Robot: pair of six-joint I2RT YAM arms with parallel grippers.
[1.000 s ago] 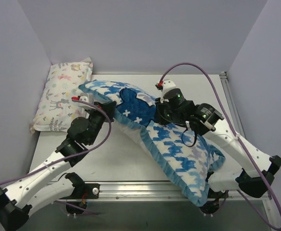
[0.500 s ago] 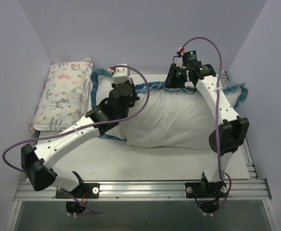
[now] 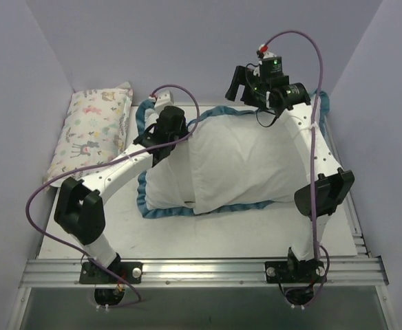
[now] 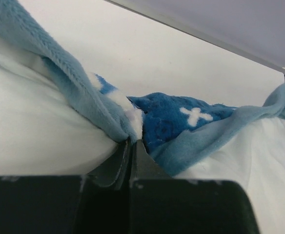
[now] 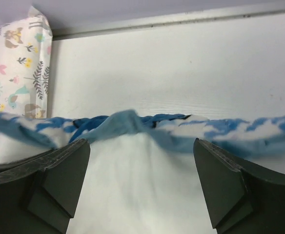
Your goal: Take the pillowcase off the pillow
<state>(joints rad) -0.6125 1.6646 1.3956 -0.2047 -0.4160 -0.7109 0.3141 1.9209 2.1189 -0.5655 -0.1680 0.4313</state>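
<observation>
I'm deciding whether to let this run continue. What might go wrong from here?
1. Only the left end effector pinches the pillowcase, at its edge; the right end effector stands open, so a one-sided pull may drag the pillow along.
2. That fingertip pinch is shallow; the fabric might slip out.
3. The left arm lies near the animal-print pillow and could nudge it.

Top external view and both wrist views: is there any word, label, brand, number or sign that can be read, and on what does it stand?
No readable text stands in any view.
Blue-and-white cloud-patterned fabric pillowcase with teal ruffled edge: only white cross shapes on a dark blue patch, a pattern and not letters.
Small white pillow with pastel animal print: pictures only, no words.
</observation>
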